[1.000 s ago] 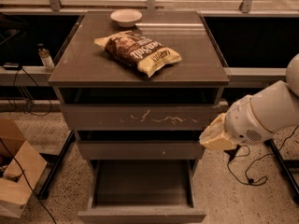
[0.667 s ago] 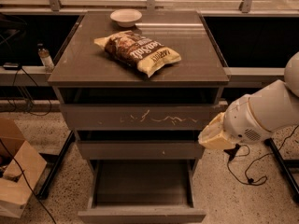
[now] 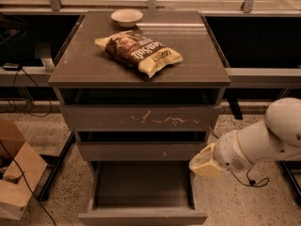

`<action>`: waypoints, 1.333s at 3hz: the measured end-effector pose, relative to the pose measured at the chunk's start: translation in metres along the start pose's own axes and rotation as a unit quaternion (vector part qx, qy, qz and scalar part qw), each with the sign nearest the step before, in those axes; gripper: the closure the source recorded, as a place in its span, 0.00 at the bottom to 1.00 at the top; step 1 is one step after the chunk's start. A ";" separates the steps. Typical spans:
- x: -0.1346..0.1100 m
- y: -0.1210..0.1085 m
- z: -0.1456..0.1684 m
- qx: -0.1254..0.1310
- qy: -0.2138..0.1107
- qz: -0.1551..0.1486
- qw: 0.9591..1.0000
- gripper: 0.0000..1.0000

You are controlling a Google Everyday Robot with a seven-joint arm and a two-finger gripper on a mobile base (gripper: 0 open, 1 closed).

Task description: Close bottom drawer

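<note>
bottom drawer [image 3: 141, 217], wide grey-brown, open, lower centre | claw [image 3: 203, 162] lower right, opening: closed | step: approach | next: push front inward

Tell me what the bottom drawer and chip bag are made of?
The bottom drawer, pulled out, looks like matte laminate or painted board: flat, dull. The chip bag looks like crinkly, shiny plastic film. The tool hovers right of the drawer.
</note>
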State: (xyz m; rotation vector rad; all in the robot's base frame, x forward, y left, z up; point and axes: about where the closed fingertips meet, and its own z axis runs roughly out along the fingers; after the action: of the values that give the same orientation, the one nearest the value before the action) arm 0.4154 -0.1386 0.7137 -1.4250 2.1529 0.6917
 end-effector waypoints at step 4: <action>0.145 0.004 0.143 -0.133 -0.118 0.176 0.968 1.00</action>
State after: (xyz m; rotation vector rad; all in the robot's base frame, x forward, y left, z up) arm 0.3754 -0.1477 0.5142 -1.0199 2.2011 1.2555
